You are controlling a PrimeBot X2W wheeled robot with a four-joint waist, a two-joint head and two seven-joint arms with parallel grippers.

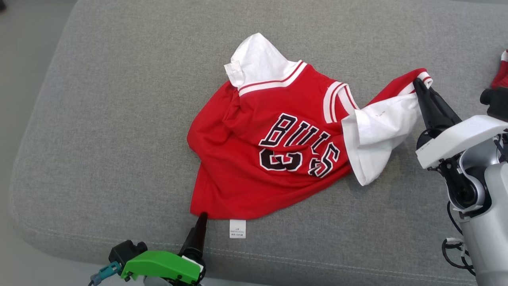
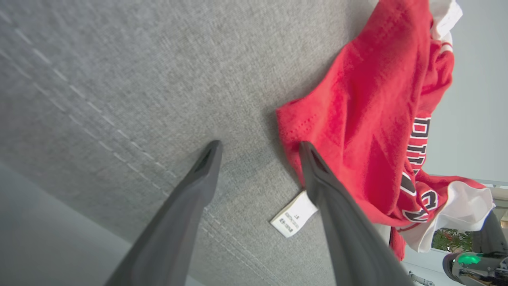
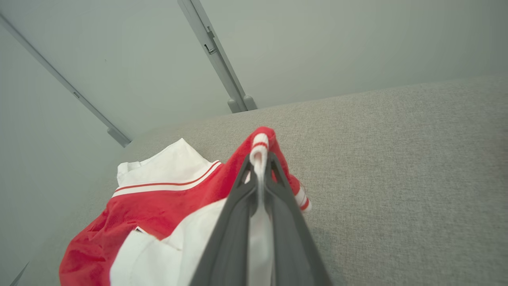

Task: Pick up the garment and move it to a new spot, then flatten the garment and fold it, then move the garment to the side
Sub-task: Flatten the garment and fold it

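The garment is a red jersey with white sleeves and black lettering, lying crumpled on the grey cushion. My right gripper is shut on its red-and-white trimmed edge at the right, lifting that part slightly; the right wrist view shows the gripper pinching the trim, with the garment trailing below it. My left gripper stands open at the garment's lower left hem corner. In the left wrist view the gripper has one finger against the hem of the garment and the other over bare cushion.
A white care label sticks out from the hem beside my left gripper. The cushion's stitched front edge runs just below it. Another red cloth item lies at the far right edge. A pale wall with metal rails stands behind.
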